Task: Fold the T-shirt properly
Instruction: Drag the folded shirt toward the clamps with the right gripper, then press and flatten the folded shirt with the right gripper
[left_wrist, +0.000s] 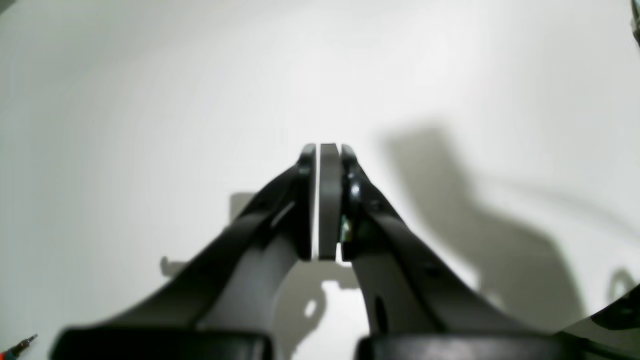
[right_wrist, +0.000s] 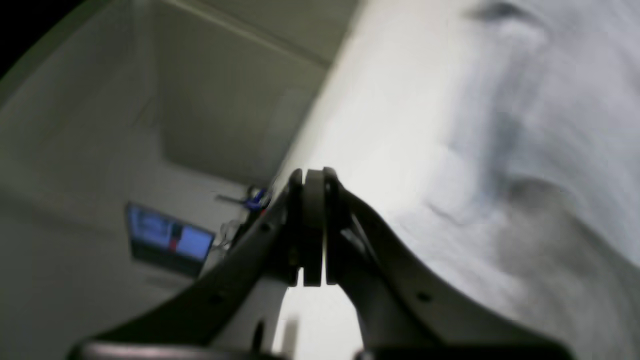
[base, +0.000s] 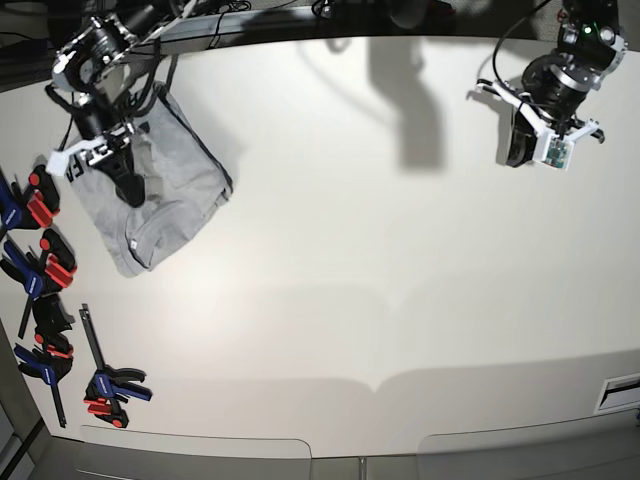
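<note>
Two arms over a broad white table (base: 350, 280), and the T-shirt (base: 165, 200) sits bunched at its far left edge, close beside the clamps (base: 45, 270). Right gripper (base: 130, 190) hangs over the cloth, jaws pressed together, holding nothing. Left gripper (left_wrist: 327, 200), well apart, likewise closed and empty. Risk: a pull here could drag fabric off the edge or into those clamps.

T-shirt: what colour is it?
Light heather grey T-shirt, clearest in the base view.
</note>
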